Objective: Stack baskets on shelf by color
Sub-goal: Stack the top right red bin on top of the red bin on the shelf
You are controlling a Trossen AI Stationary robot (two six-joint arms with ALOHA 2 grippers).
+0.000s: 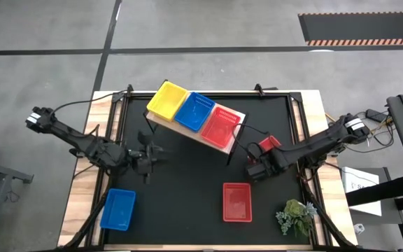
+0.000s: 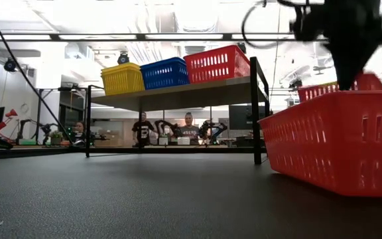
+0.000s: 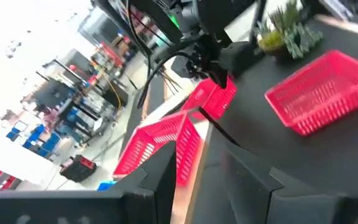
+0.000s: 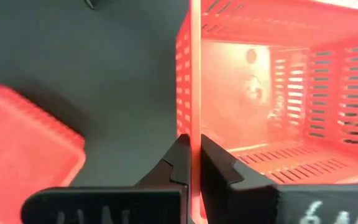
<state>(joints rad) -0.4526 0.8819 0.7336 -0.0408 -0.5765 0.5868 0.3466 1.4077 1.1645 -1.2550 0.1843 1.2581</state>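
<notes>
Red basket (image 4: 272, 93) wall pinched by right claw (image 4: 192, 163); no readable writing.

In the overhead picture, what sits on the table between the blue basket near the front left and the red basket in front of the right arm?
Nothing: between the blue basket and the red basket the black table is bare in the high view.

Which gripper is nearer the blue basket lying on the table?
Left. The left gripper hovers just beyond the blue basket; the right gripper is far across the table, clamped on a red basket's wall.
</notes>
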